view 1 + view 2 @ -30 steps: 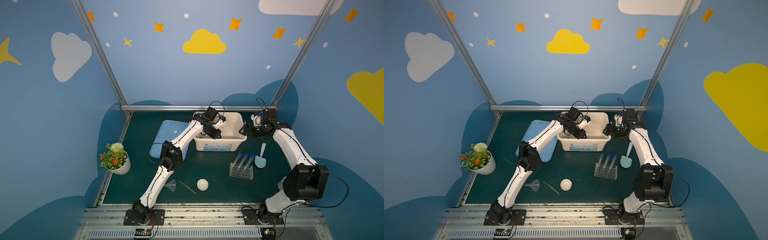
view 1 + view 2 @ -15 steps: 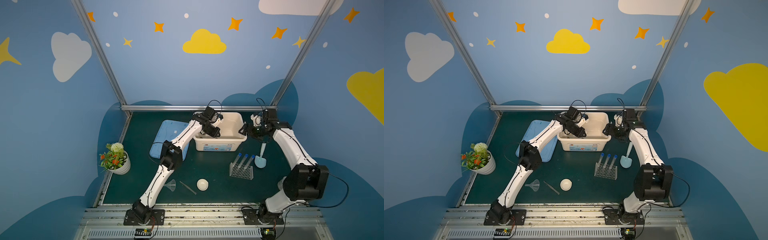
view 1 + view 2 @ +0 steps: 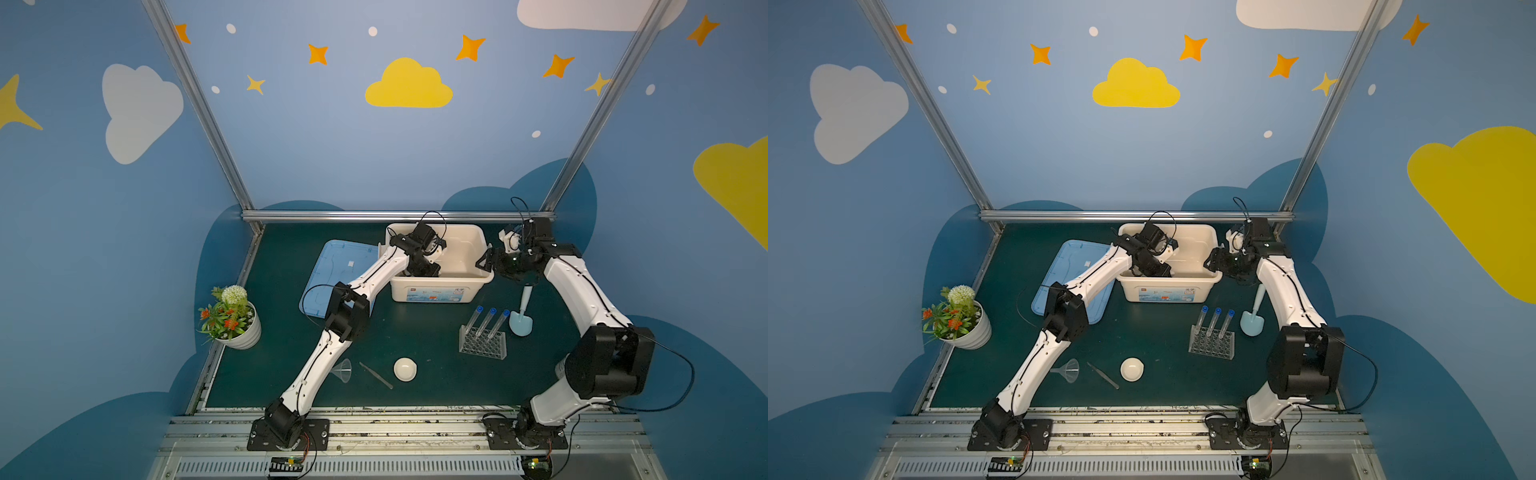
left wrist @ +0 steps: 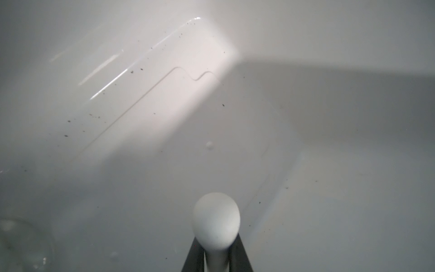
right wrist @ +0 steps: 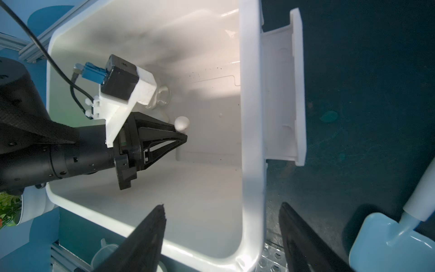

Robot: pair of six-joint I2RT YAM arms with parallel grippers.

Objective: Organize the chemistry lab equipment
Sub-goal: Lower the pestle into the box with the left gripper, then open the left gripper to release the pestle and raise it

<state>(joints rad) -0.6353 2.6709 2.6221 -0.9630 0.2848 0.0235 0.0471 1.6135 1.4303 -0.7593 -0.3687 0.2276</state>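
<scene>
At the far left a potted flower plant is standing on the dark green table. A blue lid is lying flat beside the white bin. Near the front edge a clear funnel, thin tweezers and a small white bowl are lying in a row, each apart from the next. The left hand is reaching down into the bin, its fingers pinching narrow on the handle of a white pestle. The pestle's rounded head is hanging over the bin floor, and I cannot tell whether it is touching. A glass flask is sitting in the bin just beside that hand. To the right of the bin, three blue-capped test tubes are leaning in a clear holed rack. A light blue scoop is lying just beside the rack. The right hand is hovering at the bin's right wall with its jaws spread wide, one finger inside, one outside, gripping nothing.
</scene>
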